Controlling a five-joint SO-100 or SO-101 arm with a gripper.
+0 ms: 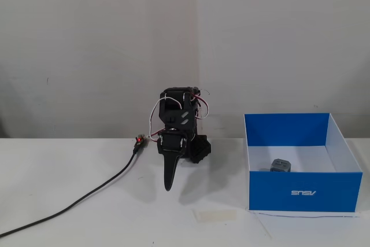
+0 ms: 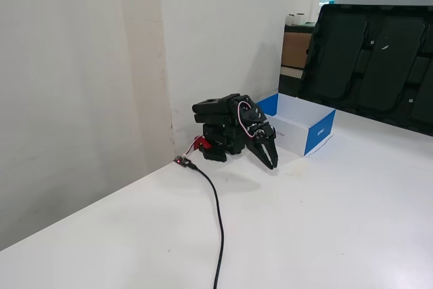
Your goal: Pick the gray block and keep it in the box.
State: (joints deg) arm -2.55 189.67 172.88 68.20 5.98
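We note the gray block [image 1: 280, 165] lying inside the box [image 1: 300, 192], on its white floor near the front wall, left of centre in a fixed view. The task looks done by that evidence. The gripper [image 1: 169, 187] is folded down over the arm's base, well apart from the box to its right, tips pointing at the table [image 1: 87, 224]. Its jaws sit together and we see nothing between them.

Risks from here, as we judge them:
- the black cable [image 1: 75, 203] trails across the table at left; a snag could tug the base.
- any sweep of the arm to the right could knock the light cardboard box and shift it.
- the tape strip [image 1: 217, 216] near the box looks harmless.
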